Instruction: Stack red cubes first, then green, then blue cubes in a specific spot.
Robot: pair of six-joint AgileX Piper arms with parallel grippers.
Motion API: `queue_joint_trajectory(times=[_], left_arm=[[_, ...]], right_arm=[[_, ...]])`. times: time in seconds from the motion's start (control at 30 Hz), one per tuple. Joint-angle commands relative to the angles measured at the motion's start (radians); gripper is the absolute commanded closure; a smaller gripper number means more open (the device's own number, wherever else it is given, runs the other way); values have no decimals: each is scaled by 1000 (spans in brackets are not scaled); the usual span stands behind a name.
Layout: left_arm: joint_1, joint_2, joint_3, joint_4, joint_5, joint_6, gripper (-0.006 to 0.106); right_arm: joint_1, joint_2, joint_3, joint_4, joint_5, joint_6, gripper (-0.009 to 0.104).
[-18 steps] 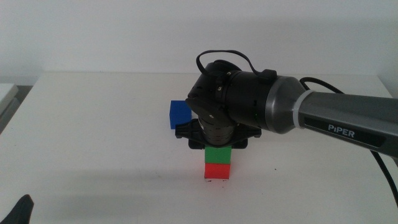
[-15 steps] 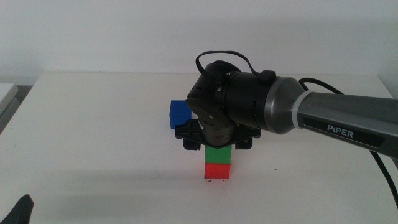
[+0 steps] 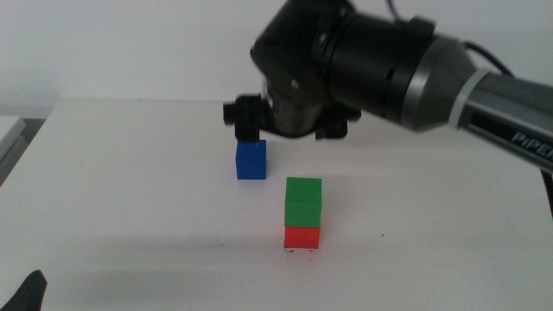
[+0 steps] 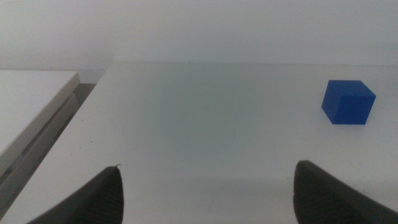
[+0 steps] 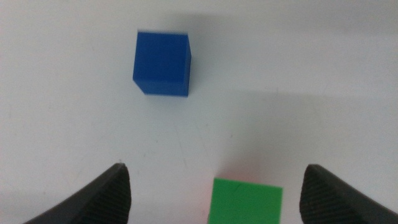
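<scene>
Overhead, white table (image 3: 130,173) against pale wall, green cube (image 3: 303,202) atop red cube (image 3: 302,238), blue cube (image 3: 251,161) apart, right gripper (image 3: 289,125) spread empty above, left gripper (image 4: 205,193) spread, waiting at near edge.

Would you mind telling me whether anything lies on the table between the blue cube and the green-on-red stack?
Nothing does: in the right wrist view, only bare white tabletop separates the blue cube from the green cube. The middle view agrees.
</scene>
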Motion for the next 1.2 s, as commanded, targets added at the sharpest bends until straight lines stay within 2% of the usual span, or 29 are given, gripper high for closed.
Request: queue_joint_trajectory(times=[0.0, 0.3, 0.47, 0.57, 0.67, 0.83, 0.87, 0.97, 1.17], left_arm=[[2, -3, 1, 0, -14, -7, 8], [2, -3, 1, 0, -14, -7, 8], [2, -3, 1, 0, -14, -7, 8], [2, -3, 1, 0, -14, -7, 8], [2, -3, 1, 0, -14, -7, 8], [2, -3, 1, 0, -14, -7, 8], [2, -3, 1, 0, -14, -7, 8], [2, -3, 1, 0, -14, -7, 8], [2, -3, 1, 0, -14, -7, 8]], right_arm=[[0, -4, -32, -19, 38, -27, 2], [-40, -148, -4, -21, 61, -150, 2], [-83, -303, 103, -33, 46, -189, 2], [-113, -421, 206, -15, -10, -249, 2], [-141, -547, 327, 44, -84, -352, 2], [-189, -787, 525, 210, -197, -593, 2], [-192, -836, 555, 226, -212, -622, 2], [-194, -942, 630, 260, -253, -683, 2], [-194, -1001, 643, 260, -272, -692, 2]])
